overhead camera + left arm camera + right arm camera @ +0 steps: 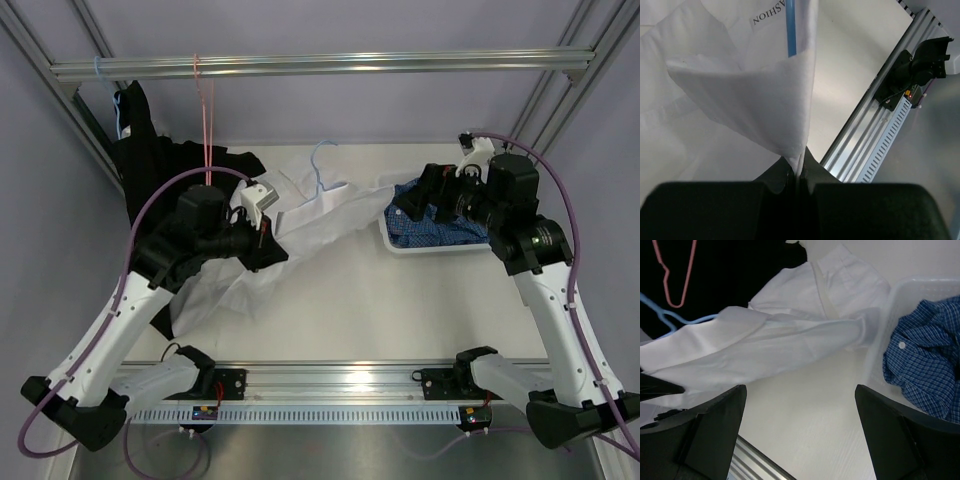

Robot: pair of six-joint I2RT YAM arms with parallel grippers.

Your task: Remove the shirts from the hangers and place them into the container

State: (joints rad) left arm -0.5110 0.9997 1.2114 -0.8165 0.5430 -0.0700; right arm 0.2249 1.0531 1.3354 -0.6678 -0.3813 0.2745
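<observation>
My left gripper [272, 240] is shut on a fold of the white shirt [330, 215], which sprawls across the table. In the left wrist view the cloth [755, 95] is pinched between the fingertips [800, 167]. A light blue hanger [325, 165] is still inside this shirt; its wire [791, 30] runs past the collar label. The blue checked shirt [440, 225] lies in the white container [400, 245] at the right. My right gripper [420, 195] hovers open and empty at the container's left end [905, 295], with bare table between its fingers [800, 415].
A black shirt [150, 170] hangs from the top rail [320, 65] at the back left. A bare pink hanger [205, 110] hangs beside it on the same rail. The frame's slanted posts stand on both sides. A slotted metal rail [330, 380] runs along the near edge.
</observation>
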